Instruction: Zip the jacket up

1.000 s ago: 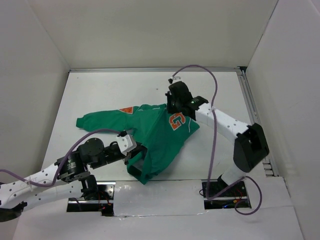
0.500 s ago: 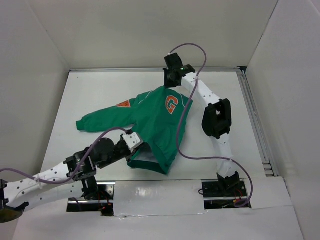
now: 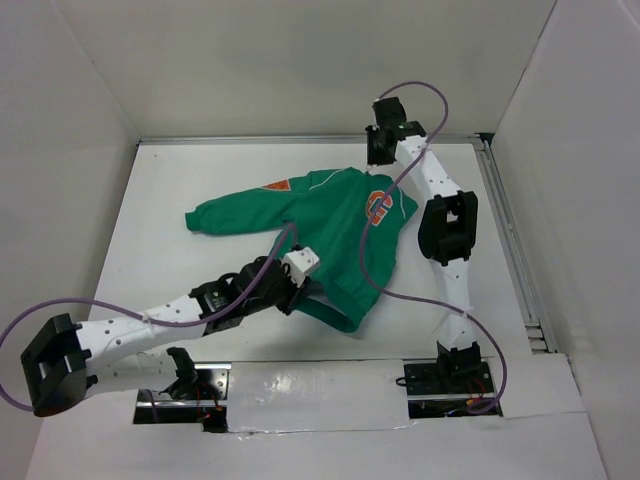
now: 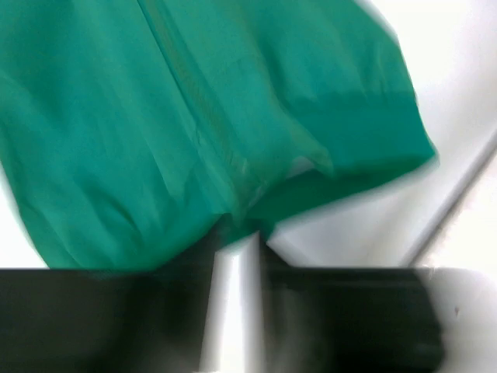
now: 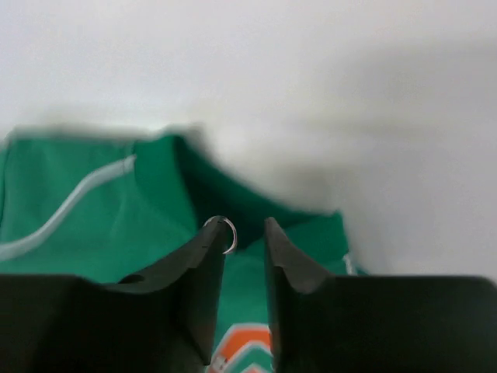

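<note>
Release the small green fabric jacket (image 3: 335, 225) mid-table: the left gripper (image 4: 239, 241) is letting go of its hem at 7 o'clock, while the right gripper (image 5: 243, 229), narrow beside the small metal zip ring (image 5: 227, 233) at 1 o'clock, grip unclear, is opening too.

We read one marking only: the orange chest patch (image 3: 377, 207) on the green jacket (image 3: 330, 225) carries a single large capital letter, which we take as a "G", although a purple cable (image 3: 362, 255) crosses it in the top view and obscures part of its outline. In the right wrist view we see only the upper edge of this patch (image 5: 245, 342), orange with white trim, too little to read. The orange shoulder patch (image 3: 277, 186) is too small for us to make out any characters.
</note>
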`<action>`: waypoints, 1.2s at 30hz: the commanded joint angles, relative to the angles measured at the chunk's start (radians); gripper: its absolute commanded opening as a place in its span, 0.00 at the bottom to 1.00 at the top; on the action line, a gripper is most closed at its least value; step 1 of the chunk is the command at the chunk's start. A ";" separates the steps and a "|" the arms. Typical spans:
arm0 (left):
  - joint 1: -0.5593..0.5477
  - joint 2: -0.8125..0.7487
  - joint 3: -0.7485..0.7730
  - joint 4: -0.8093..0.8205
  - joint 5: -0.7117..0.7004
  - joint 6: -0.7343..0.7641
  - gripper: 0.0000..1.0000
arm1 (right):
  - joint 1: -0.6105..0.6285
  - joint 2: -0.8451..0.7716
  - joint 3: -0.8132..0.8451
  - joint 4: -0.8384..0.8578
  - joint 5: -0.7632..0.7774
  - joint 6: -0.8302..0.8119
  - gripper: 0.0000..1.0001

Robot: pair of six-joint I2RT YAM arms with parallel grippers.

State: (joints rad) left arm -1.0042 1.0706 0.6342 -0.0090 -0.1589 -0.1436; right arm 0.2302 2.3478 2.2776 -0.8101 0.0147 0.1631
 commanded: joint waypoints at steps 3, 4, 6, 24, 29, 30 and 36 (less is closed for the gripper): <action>0.102 0.060 0.032 -0.137 0.255 -0.182 0.99 | -0.115 0.027 0.080 0.361 0.288 -0.068 0.69; 0.111 0.040 0.027 -0.128 0.268 -0.171 0.99 | -0.124 -0.001 0.071 0.364 0.272 -0.060 0.89; 0.116 -0.004 -0.004 -0.105 0.291 -0.160 0.99 | -0.135 -0.034 0.042 0.368 0.254 -0.019 1.00; 0.510 -0.096 0.210 -0.347 0.369 -0.458 0.99 | -0.218 -1.169 -1.290 0.750 0.016 0.388 1.00; 0.653 -0.191 0.159 -0.257 0.430 -0.456 0.99 | -0.219 -1.488 -1.422 0.602 0.201 0.378 1.00; 0.692 -0.208 0.154 -0.258 0.436 -0.456 0.99 | -0.218 -1.545 -1.437 0.548 0.227 0.391 1.00; 0.783 -0.248 0.148 -0.282 0.473 -0.452 0.99 | -0.219 -1.699 -1.517 0.503 0.347 0.440 1.00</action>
State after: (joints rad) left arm -0.2470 0.8421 0.7883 -0.3183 0.2619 -0.5842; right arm 0.0082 0.6708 0.7998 -0.2466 0.2642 0.5751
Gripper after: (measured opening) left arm 0.993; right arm 0.996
